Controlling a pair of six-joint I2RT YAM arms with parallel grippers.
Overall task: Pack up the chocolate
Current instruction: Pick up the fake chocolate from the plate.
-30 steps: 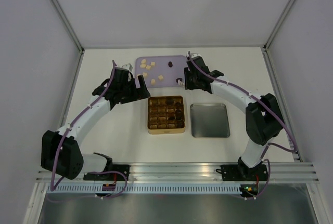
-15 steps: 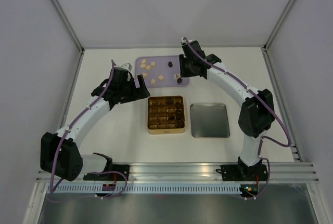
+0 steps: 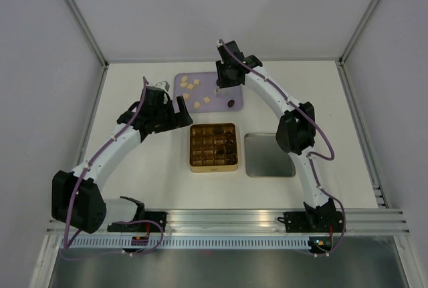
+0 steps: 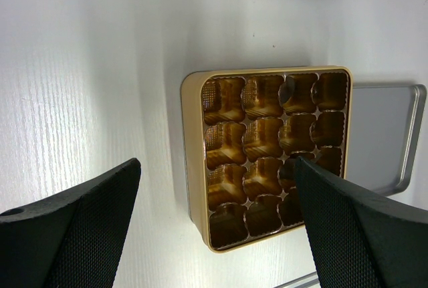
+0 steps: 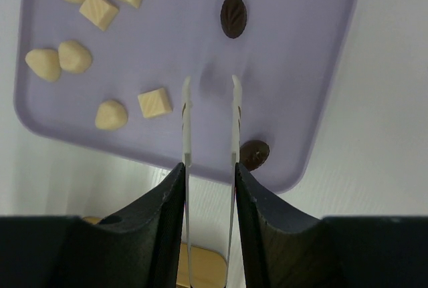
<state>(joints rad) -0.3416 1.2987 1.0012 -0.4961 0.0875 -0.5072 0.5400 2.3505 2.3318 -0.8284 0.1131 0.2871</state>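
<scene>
While tweezers (image 5: 186,134) hover, eight pale chocolates (image 5: 155,102), two dark chocolates (image 5: 233,15) on tray (image 5: 294,67)

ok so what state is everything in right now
left gripper: open, empty
right gripper: shut on tweezers
tweezers: tips apart, nothing between them
tin: open, partly filled
lid: off, flat beside tin
tray: holds loose pieces
chocolate: cream and dark pieces loose on tray, others in tin

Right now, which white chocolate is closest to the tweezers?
The square white chocolate lying right beside the tweezers on the purple tray. The rounded chocolate next to it and the rest sit farther away.
</scene>
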